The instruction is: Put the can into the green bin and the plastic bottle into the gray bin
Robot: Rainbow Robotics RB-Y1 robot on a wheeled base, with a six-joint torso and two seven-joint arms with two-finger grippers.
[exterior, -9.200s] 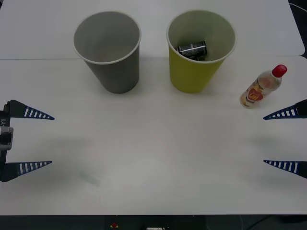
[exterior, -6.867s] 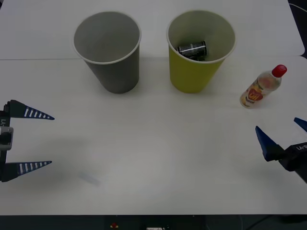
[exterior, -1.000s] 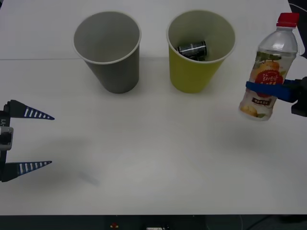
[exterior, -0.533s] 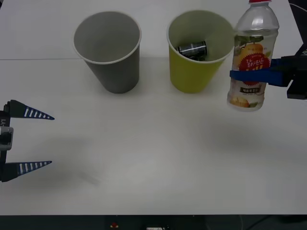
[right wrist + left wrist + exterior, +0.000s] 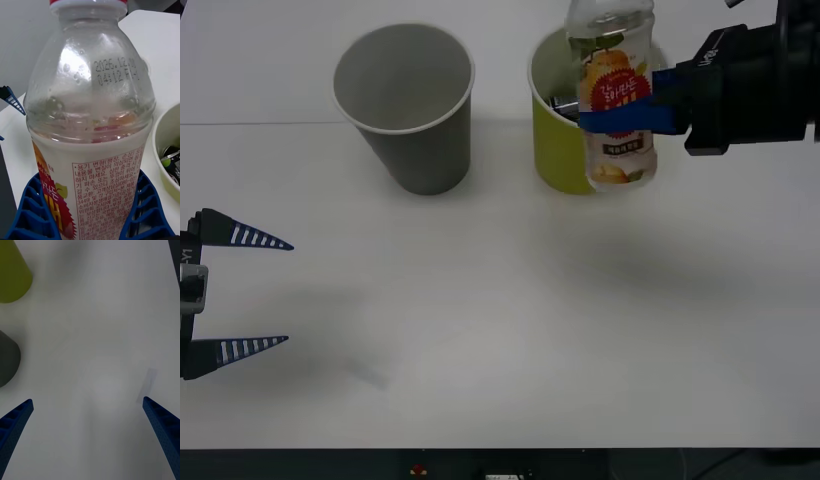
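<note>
Right gripper (image 5: 620, 118), jaws clenched on the clear red-capped plastic bottle (image 5: 612, 95), has carried it leftward. It now hangs before the yellow-green paper bin (image 5: 560, 150); the gray paper bin (image 5: 408, 100) lies farther left.

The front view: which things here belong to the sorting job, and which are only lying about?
Part of the job:
- plastic bottle, held up by the right hand in front of the green bin
- can, inside the green bin
- gray bin

Only lying about:
- nothing; the left hand waits open at the table's left edge
</note>
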